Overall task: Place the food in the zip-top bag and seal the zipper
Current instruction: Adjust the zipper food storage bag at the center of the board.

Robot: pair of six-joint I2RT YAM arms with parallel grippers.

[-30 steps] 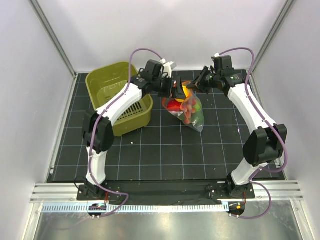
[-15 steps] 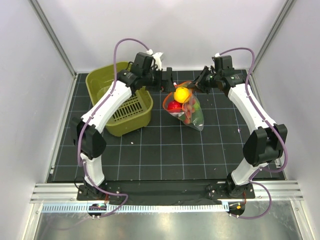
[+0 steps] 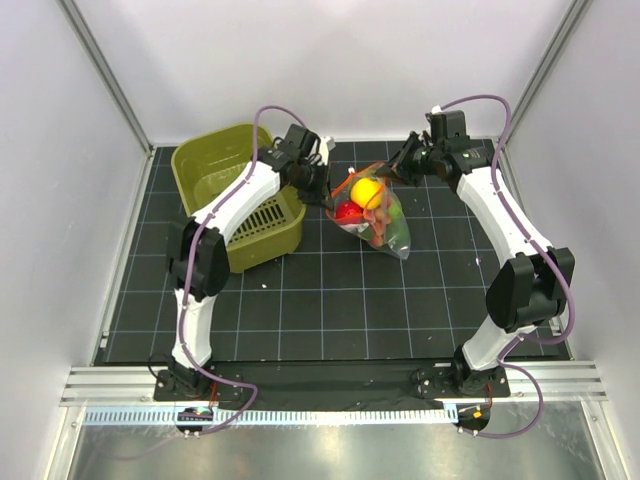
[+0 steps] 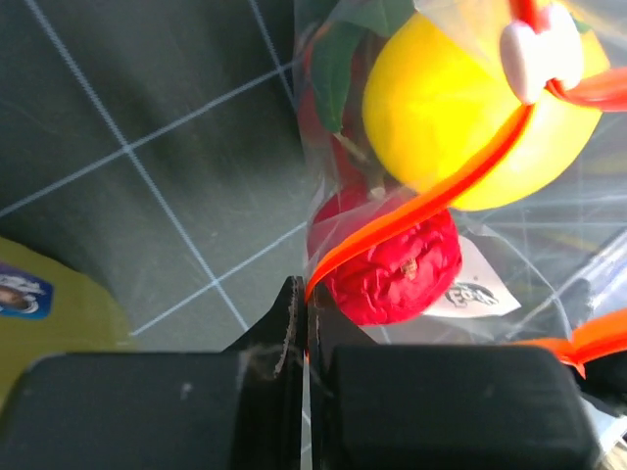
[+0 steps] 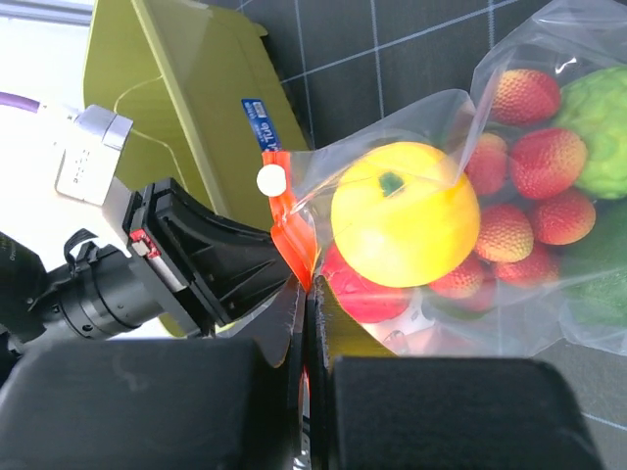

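Observation:
The clear zip-top bag (image 3: 385, 222) lies on the black mat with its mouth held up between both arms. The food is inside: a yellow ball (image 3: 365, 190) on top, a red piece (image 4: 392, 269), small red-orange pieces (image 5: 539, 162) and green ones (image 5: 598, 108). My left gripper (image 4: 302, 294) is shut on the red-orange zipper (image 4: 411, 211) at the mouth's left end. My right gripper (image 5: 306, 289) is shut on the zipper (image 5: 292, 240) from the other side. A white slider (image 5: 269, 179) sits on the strip.
An olive-green slotted basket (image 3: 215, 165) stands just left of the bag, close beside the left arm. Grey walls with metal frame posts surround the mat.
The left gripper, open and drawn back from the bag half a second ago, has come in to the bag's mouth and shut on the zipper. The right arm has not moved.

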